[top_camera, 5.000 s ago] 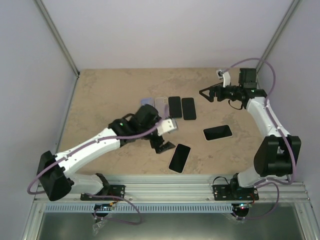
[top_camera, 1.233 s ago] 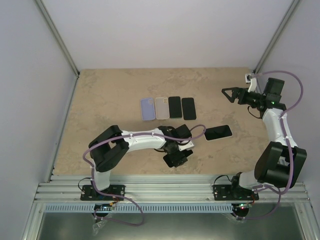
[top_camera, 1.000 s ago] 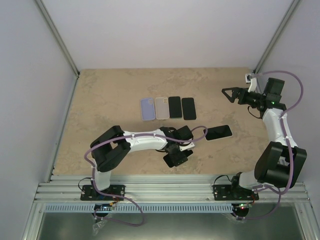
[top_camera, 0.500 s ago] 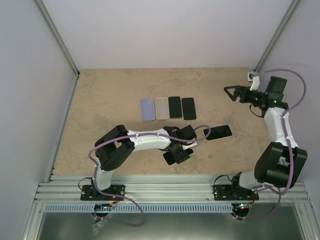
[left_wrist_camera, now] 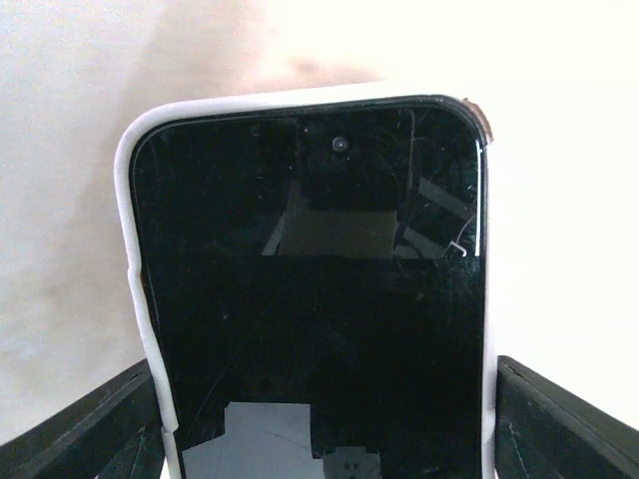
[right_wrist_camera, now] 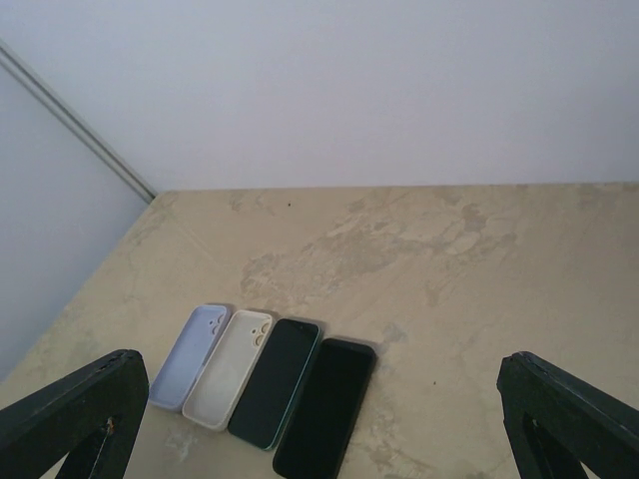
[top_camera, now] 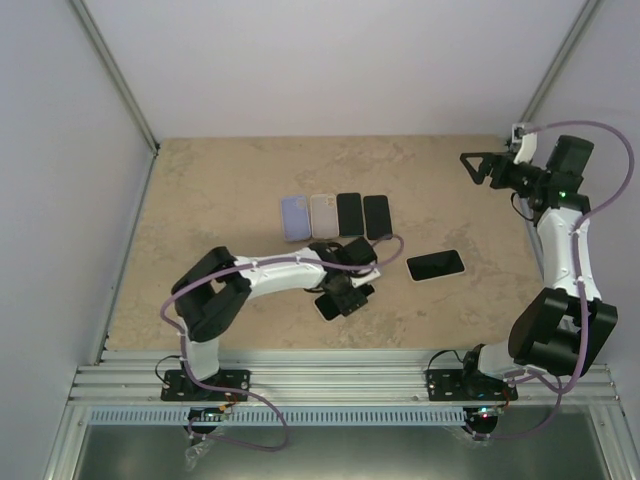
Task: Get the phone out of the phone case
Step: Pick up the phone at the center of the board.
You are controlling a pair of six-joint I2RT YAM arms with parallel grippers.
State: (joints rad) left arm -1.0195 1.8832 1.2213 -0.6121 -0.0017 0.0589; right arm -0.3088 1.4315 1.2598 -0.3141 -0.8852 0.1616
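Left hand (top_camera: 343,298) gripped the phone (left_wrist_camera: 315,299) in its white case (left_wrist_camera: 128,200) just off the desk (top_camera: 200,200), right hand (top_camera: 472,168) stood wide open, empty.

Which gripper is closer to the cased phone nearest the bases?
Left. The left gripper straddles the phone; the right gripper hangs open far off, by the back right corner.

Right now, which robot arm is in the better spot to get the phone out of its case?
Left: the left gripper clasps both sides of the cased phone. The right gripper hangs open and empty, far off near the back corner.
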